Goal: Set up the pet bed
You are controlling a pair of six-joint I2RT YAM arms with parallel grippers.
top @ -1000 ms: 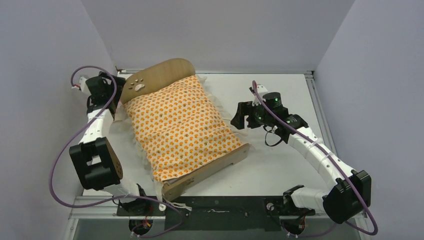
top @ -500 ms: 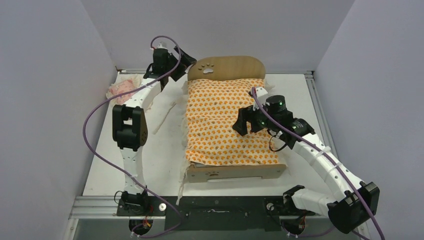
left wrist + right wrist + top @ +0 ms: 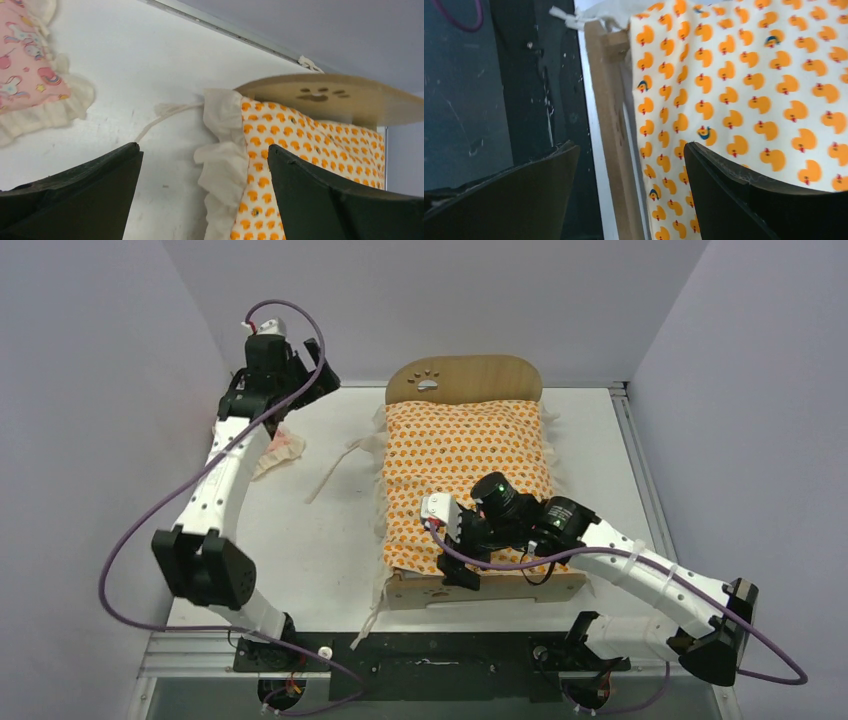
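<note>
— So, where's your light plywood pet bed [image 3: 465,382]?
— Centred ahead of you, orange ruffled cushion [image 3: 470,450] inside. Your right gripper [image 3: 630,150] gapes, empty, over the footboard [image 3: 609,100], perhaps to square it. Your left gripper [image 3: 205,152] hangs spread and empty near the pink frilled pillow [image 3: 27,70].

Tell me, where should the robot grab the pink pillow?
Pinch the pillow by its frilly edge, probably from above with the open left claw. It lies flat on the table, so the thin frill should be easier than the middle.
</note>
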